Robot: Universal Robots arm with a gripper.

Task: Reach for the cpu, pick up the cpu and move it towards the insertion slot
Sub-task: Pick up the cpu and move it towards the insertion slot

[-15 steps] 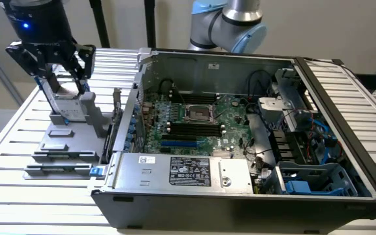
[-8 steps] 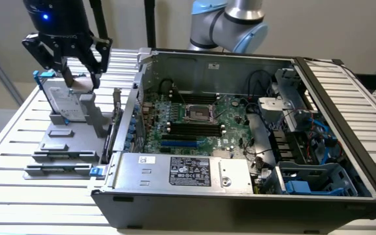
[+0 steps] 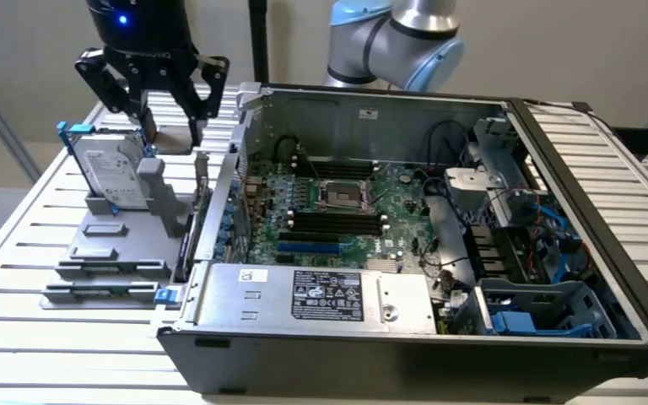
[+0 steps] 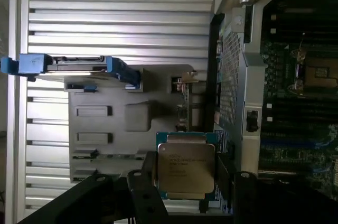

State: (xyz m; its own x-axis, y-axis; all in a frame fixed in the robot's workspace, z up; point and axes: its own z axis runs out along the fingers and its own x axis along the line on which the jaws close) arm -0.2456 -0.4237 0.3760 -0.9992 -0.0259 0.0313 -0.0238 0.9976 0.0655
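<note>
Gripper [image 4: 186, 203] of mine clamped on the cpu [image 4: 186, 167], raised above the grey holder [image 3: 132, 228], insertion slot [image 3: 344, 196] well off to one side

Upright hard drive [image 3: 112, 173] beside open computer case [image 3: 594, 152]

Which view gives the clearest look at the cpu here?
The wrist view: the cpu faces the camera, its metal top and printing visible, held in the gripper. In the exterior view it shows small and at a slant between the fingertips.
</note>
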